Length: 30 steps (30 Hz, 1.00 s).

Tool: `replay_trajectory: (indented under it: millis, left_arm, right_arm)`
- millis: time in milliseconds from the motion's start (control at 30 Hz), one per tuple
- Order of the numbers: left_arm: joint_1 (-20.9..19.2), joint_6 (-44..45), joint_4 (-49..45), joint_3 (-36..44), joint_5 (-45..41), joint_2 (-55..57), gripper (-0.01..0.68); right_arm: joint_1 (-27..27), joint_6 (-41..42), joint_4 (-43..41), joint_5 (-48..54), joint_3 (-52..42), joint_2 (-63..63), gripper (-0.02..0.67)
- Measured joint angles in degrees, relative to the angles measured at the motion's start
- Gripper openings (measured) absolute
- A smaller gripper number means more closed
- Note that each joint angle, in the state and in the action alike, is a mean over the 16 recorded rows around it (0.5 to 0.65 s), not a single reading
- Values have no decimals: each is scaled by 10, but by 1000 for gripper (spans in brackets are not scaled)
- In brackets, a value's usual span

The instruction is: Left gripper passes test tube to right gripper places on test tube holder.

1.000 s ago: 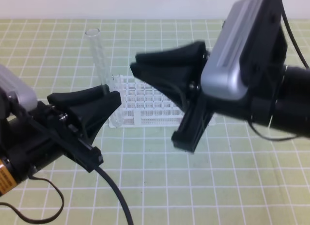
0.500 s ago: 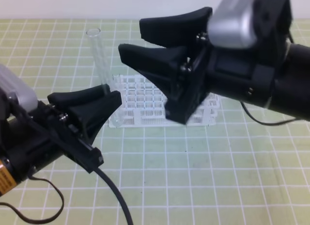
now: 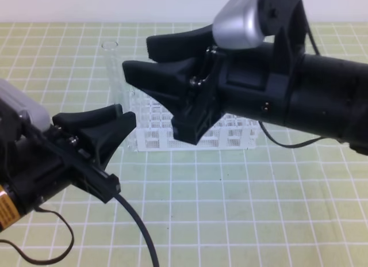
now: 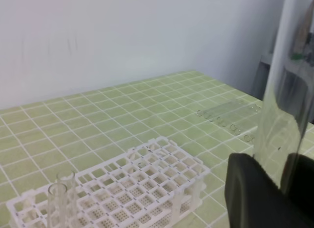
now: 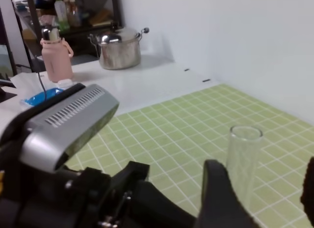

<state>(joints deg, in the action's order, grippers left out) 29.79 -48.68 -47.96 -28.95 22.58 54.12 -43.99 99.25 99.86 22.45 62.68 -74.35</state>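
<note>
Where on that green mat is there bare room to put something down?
Bare grid mat lies in front of the test tube holder, toward the camera. The middle is crowded: the left end effector holds the test tube upright while the right end effector reaches in.

Left hand (image 3: 100,126): matte black, two wedge-shaped fingers, silver-grey pod, orange label, looped black cable at 6 o'clock. Right hand (image 3: 152,63): matte black, screw heads visible, silver rounded pod, thick black arm.

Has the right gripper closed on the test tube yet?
No: the right gripper is open, its fingertips on either side of the upright test tube, which the left gripper holds.
</note>
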Motion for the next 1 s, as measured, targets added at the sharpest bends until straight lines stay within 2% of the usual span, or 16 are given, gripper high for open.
replay_trajectory:
  millis: [600, 800, 1000]
  left_arm:
    - [0, -8, 1, 0, 11, 0, 41]
    - [0, -15, 2, 0, 14, 0, 29]
    - [0, -18, 2, 0, 14, 0, 48]
  right_arm:
    - [0, -8, 0, 16, 29, -38, 401]
    - [0, -8, 0, 17, 44, -56, 406]
    - [0, -9, 0, 19, 62, -76, 407]
